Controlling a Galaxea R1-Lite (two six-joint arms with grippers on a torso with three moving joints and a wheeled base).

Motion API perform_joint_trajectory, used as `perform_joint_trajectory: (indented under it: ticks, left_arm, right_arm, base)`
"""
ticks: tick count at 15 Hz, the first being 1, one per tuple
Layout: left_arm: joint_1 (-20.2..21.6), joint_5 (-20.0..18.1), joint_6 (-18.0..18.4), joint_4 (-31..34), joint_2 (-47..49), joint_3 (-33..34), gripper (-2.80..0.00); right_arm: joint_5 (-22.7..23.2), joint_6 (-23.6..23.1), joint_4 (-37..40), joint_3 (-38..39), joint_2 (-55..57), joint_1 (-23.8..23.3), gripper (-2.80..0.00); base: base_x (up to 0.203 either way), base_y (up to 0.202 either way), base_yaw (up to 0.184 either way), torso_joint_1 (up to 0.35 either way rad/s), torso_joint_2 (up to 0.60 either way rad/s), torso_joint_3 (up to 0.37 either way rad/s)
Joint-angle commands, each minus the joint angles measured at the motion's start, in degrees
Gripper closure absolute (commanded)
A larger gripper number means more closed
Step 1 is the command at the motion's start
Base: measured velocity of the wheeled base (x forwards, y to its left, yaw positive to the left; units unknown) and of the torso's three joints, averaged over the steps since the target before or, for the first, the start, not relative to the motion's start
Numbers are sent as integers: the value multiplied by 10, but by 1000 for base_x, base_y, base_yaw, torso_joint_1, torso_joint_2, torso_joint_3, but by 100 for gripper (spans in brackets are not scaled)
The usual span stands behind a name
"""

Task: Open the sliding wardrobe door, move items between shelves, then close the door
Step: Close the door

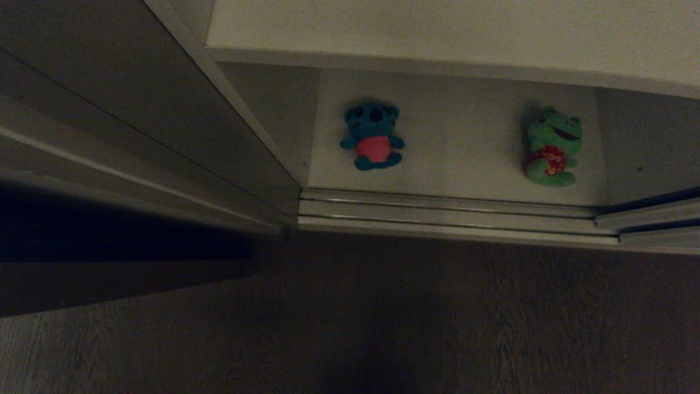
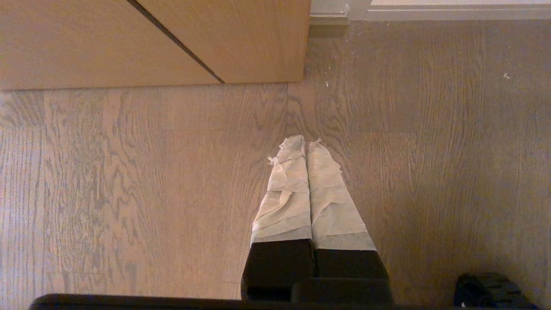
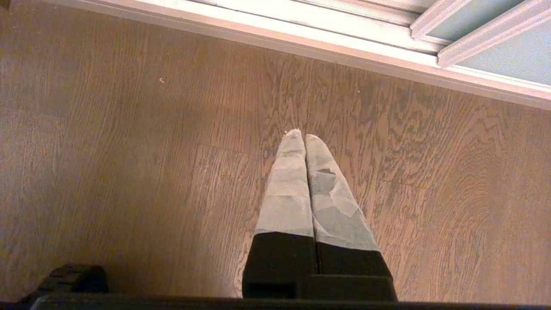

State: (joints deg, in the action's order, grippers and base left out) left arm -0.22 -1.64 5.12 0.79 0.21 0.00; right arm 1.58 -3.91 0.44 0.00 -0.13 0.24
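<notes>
Two plush toys lie on the lower shelf (image 1: 465,158) inside the wardrobe, both on their backs, well apart. Blue one w/ red belly (image 1: 373,137) sits toward the left side of the shelf; green frog w/ red spotted patch (image 1: 552,146) toward the right. Neither touches the other or the walls of the compartment. Upper shelf (image 1: 437,27) is a pale board above them, far side of the view; nothing visible on what shows of it.

Wardrobe is open across the middle. Floor track (image 1: 448,210) runs along the near edge of the lower shelf, bare here. Sliding door (image 1: 656,219) is pushed to the right, only its bottom corner showing at the right edge; in the right wrist view the grey-green panels w/ beige frames are stacked at the same end. Dark brown side panel (image 1: 136,126) stands at the left, reaching toward the near side.

Left tool (image 2: 305,144): taped fingers pressed together, holding nothing, hanging over wood floor (image 2: 129,172) near the corner of the brown panel. Right tool (image 3: 303,135): fingers likewise together, empty, over the floor just near of the track. Neither arm shows in the head view; both are apart from the toys and the door.
</notes>
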Motion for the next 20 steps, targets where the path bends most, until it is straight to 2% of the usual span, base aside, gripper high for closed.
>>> perform_joint_trajectory:
  ticks: [1,6,20]
  left_arm:
    - [0,0,0,1,0,-1,0]
    - [0,1,-15,-3,0,0,0]
    - [0,1,-13,0,0,-1,0]
  right_arm:
    - [1,0,0,1,0,0,0]
    - [1,0,0,1,0,0,0]
    - [1,0,0,1,0,0,0]
  base:
    - [0,0,0,0,0,0]
    - [0,0,0,1,0,70]
    - [0,0,0,2,2,198]
